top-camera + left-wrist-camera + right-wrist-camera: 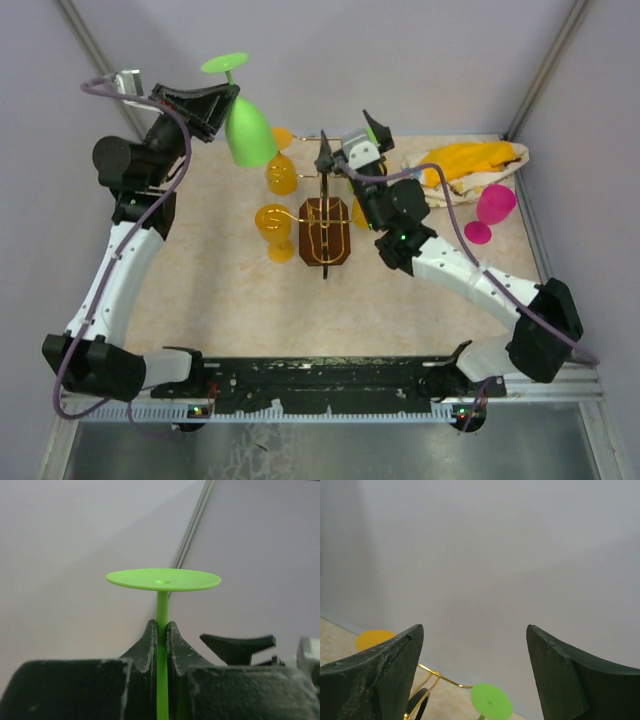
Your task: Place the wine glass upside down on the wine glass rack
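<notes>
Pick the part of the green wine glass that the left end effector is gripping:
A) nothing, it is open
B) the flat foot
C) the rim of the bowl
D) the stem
D: in the left wrist view the left end effector has its fingers shut on the thin stem of the green wine glass, just under the flat foot.
</notes>
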